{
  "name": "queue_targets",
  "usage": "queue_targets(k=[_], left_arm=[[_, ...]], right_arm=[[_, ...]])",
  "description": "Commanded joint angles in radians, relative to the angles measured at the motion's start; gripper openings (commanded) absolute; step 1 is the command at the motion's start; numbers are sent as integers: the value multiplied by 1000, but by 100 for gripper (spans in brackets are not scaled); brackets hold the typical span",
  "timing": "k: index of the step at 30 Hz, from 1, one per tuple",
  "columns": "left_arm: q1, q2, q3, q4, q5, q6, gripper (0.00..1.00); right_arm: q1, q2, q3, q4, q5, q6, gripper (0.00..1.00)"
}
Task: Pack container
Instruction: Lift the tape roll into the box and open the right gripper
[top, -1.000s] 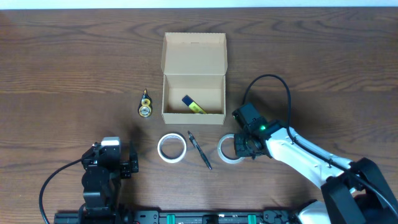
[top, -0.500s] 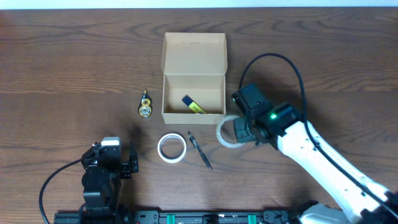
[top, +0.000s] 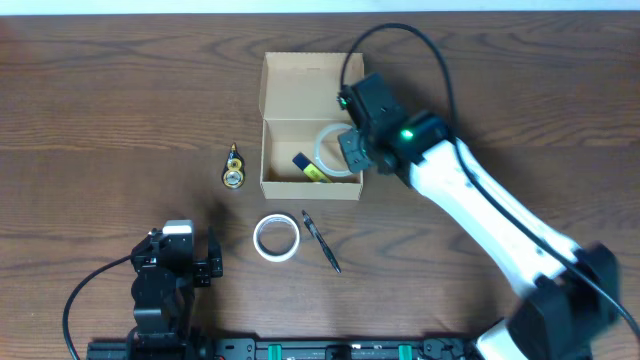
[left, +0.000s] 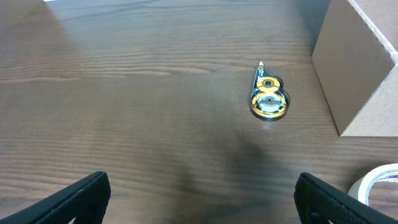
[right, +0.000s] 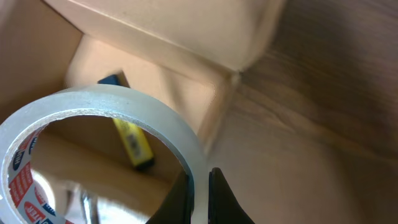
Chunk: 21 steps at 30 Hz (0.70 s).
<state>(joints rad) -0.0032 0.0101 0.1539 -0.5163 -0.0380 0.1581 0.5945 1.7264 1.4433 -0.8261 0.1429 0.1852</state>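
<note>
Brown table (top: 120, 90) below, we just carried the tape roll (right: 106, 99) over the container (top: 312, 90); right gripper (right: 199, 186) pinches it tight.

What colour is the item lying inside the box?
The item is yellow with a blue end; right wrist view.
</note>
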Motion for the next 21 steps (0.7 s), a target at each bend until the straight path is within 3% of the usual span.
queue_targets(k=[1, 5, 13, 21], left_arm=[[-4, -6, -13, -2, -18, 6, 95], [-4, -6, -13, -2, -18, 6, 95], [-4, -6, -13, -2, -18, 6, 95], [-4, -6, -13, -2, -18, 6, 95]], right_arm=[[9, 76, 66, -3, 14, -37, 1], [10, 124, 95, 16, 10, -97, 1], [7, 126, 95, 50, -72, -382, 1], [7, 156, 95, 65, -148, -506, 1]])
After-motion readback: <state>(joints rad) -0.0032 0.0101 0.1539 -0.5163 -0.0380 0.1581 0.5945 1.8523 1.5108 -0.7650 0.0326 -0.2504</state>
